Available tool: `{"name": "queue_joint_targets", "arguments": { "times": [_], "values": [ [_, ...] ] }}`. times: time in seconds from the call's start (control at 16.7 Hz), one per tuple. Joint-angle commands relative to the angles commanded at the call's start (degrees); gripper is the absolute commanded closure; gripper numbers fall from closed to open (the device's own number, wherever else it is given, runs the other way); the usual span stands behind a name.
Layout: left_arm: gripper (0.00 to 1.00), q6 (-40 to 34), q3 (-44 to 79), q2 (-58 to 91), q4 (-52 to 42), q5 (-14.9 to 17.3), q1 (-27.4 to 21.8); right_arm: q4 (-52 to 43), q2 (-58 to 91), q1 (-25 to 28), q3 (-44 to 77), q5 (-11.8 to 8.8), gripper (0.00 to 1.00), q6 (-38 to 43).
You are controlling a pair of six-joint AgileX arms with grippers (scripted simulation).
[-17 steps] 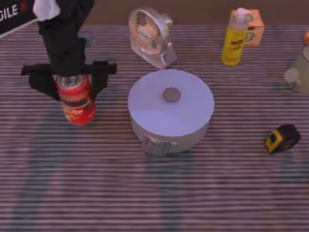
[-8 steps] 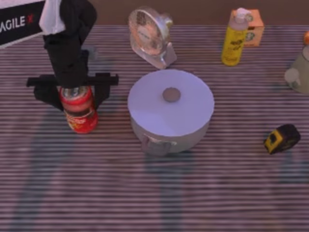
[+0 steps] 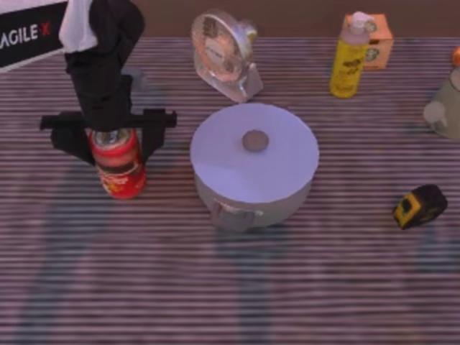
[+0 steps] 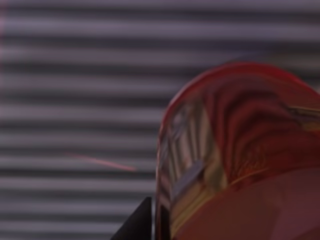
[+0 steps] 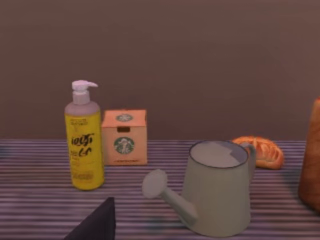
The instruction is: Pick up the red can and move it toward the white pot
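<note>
Since a second ago, the left gripper [image 3: 109, 138] and the red can [image 3: 119, 164] have shifted a little toward the white pot [image 3: 254, 164]; against half a second ago almost nothing has changed. The left arm reaches down from the top left corner of the top view, its black wrist pointing straight at the table. Its two black fingers [image 3: 150, 128] stand on either side of the can's top and pinch it between them. The can is upright, left of the pot with a clear gap between them. From the top view it cannot be told whether the can rests on the table or is lifted. In the left wrist view the can [image 4: 240, 155] fills the lower right of the picture, very close to the camera, with the striped surface behind it.

The table [image 3: 237, 287] is covered in fine dark and pale horizontal stripes. A round desk fan [image 3: 224, 54] stands just behind the pot. A yellow pump bottle [image 3: 349, 57] and a small orange box [image 3: 377, 39] sit at the far right. A yellow and black tape measure [image 3: 420, 206] lies right of the pot. A pale watering can [image 5: 217, 192] stands at the right edge, with a bread loaf [image 5: 260, 150] behind it. A plain brown wall [image 5: 200, 60] backs the table.

The right arm is parked out of the top view; whether its jaws are spread cannot be told.
</note>
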Motion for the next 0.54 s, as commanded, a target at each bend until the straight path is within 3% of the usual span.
{"name": "queue_joint_targets", "arguments": {
  "times": [0.18, 0.54],
  "values": [
    [0.02, 0.0, 0.0, 0.0, 0.0, 0.0, 0.0, 0.0, 0.0, 0.0, 0.0, 0.0, 0.00, 0.0],
    [0.00, 0.0, 0.0, 0.0, 0.0, 0.0, 0.0, 0.0, 0.0, 0.0, 0.0, 0.0, 0.00, 0.0]
  ]
}}
